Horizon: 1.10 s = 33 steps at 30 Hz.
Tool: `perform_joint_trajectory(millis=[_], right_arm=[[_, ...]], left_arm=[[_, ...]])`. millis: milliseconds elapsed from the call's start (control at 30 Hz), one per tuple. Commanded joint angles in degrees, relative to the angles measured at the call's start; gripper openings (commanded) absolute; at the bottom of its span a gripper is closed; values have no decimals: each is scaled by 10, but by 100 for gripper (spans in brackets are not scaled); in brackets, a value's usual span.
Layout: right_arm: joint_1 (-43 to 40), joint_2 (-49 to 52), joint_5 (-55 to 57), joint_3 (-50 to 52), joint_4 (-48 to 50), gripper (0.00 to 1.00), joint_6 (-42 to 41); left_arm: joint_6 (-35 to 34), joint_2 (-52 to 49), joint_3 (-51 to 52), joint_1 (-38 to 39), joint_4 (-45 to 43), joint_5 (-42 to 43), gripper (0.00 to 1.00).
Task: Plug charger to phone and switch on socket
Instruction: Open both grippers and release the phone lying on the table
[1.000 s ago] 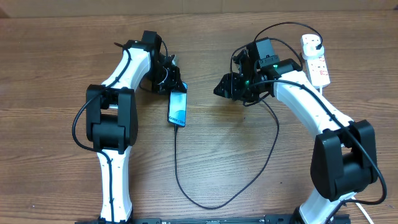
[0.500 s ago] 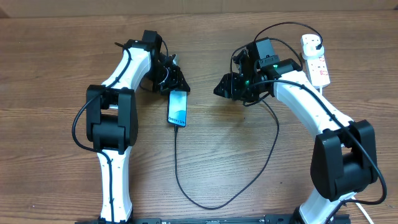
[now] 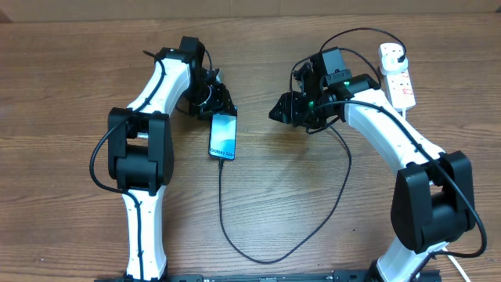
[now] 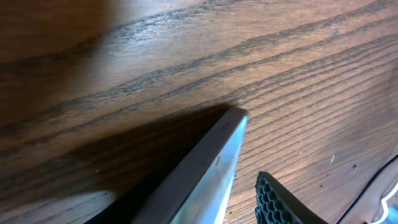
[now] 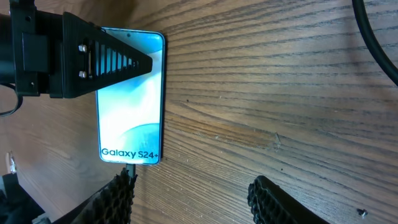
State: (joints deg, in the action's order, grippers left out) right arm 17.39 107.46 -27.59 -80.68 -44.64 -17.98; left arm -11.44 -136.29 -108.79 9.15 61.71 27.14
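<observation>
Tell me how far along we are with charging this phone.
Done: thin black charger cable looks plugged into the bottom edge of the slim blue-screened phone. In hand: left gripper sits at the phone's top, jaws apart. Left: switching on the white power strip; right gripper hovers open, away from it.

overhead: even, fairly bright light from above; soft, short shadows on the table (image 3: 70, 70) around the phone (image 3: 223, 135); sharp, no glare.
left wrist: phone edge close up and blurred, with a pale sheen; heavy shadow left of it; wood beyond is sharper.
right wrist: crisp grain; phone screen bright, lettering legible; softer below the phone.
</observation>
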Motion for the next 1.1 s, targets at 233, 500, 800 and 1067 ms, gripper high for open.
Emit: perform_joint_trajectory(millis=[233, 500, 800, 1067], right_arm=[[-1, 3, 6, -8, -2, 59, 5], [-1, 3, 6, -8, -6, 59, 10], [-1, 3, 6, -8, -8, 59, 16], [-1, 3, 6, -8, -10, 59, 16]], left_arm=[[-4, -12, 9, -1, 5, -68, 46], [-4, -12, 9, -1, 14, -90, 47], [-4, -12, 9, -1, 23, -112, 48], [-6, -12, 9, -1, 28, -142, 48]])
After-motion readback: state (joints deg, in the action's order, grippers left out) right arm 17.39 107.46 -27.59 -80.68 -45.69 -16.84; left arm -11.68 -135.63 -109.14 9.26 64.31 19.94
